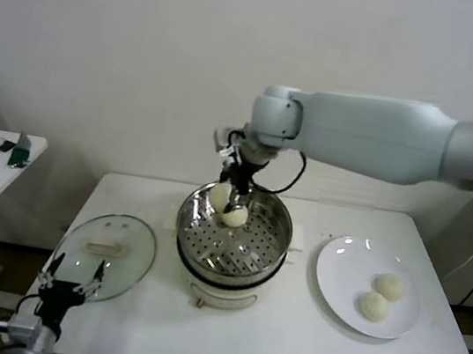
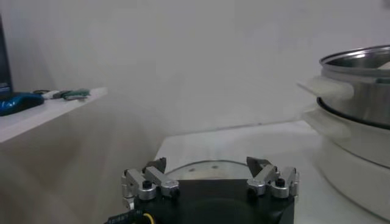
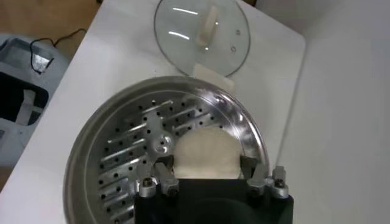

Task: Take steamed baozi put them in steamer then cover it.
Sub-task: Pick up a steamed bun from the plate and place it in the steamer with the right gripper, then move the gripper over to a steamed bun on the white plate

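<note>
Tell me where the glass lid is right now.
In the head view the cover lies flat on the table, on the robot's left beside the steamer, just ahead of the left gripper.

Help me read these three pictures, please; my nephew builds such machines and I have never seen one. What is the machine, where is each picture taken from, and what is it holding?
It is a two-armed robot at a white table. One picture looks down from its head; the other two come from cameras on its wrists. The right gripper hangs inside the shiny round steel steamer, its fingers around a cream-white dough bun. Two more buns wait on the flat white plate. The round clear glass lid lies flat on the table beside the steamer. The left gripper waits open near the lid, holding nothing.
</note>
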